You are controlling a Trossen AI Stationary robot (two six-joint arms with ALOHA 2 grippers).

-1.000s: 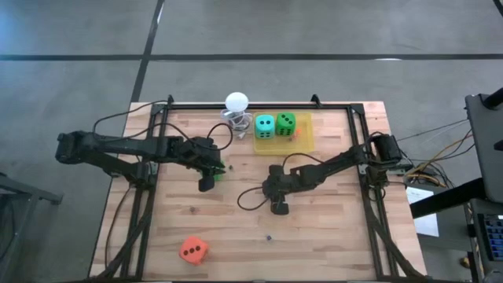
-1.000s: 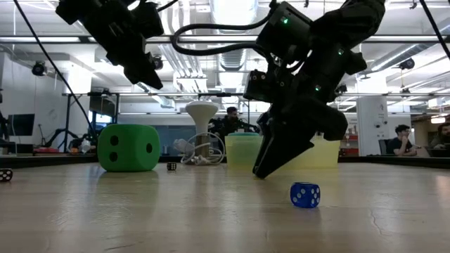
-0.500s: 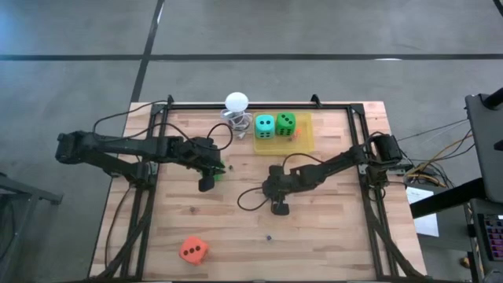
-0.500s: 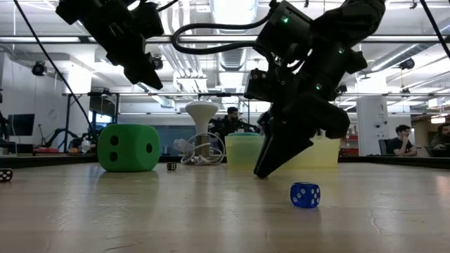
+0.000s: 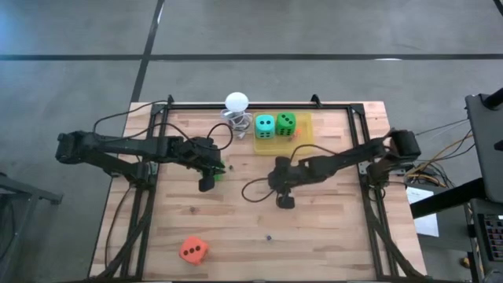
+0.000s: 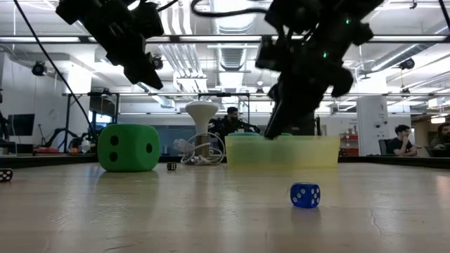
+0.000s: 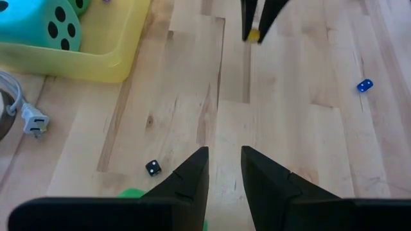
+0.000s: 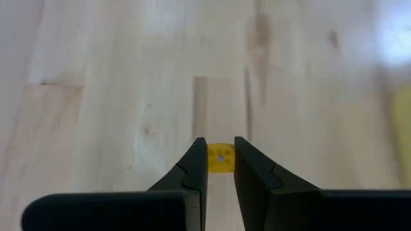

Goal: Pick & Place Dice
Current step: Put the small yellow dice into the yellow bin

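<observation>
The table [image 5: 330, 236] is pale wood planks inside a black rail frame, and most of its room lies open toward 6 o'clock. There only the orange-red die [image 5: 192, 250] sits, at about 7 o'clock near the front rail, with a tiny blue die [image 6: 305, 195] on bare wood just past centre toward 6.

The crowded side is 12 o'clock. A shallow yellow tray [image 5: 305, 141] lies against the back rail, holding the teal die [image 5: 265, 126] and a green die [image 5: 286, 123] side by side, both soft-looking cubes with black pips. Just at the tray's 9 o'clock stands a white lamp-like thing with a flared head on a thick stem, its cable coiled on the wood.

The right hand [image 8: 220, 160] hangs above the centre of the table, lifted clear of the wood, its fingers pinched narrow on a tiny yellow die [image 8: 220, 158]. The tray is at its 12 o'clock, with bare planks between.

The left hand [image 7: 224, 168] hovers at roughly 9 o'clock from centre, fingers a narrow gap apart with nothing between them. The second green die [image 6: 129, 147] rests on the table right under it, mostly hidden from above, and a tiny black die [image 7: 153, 168] lies close beside that. The two hands are well apart, open planks between them.
</observation>
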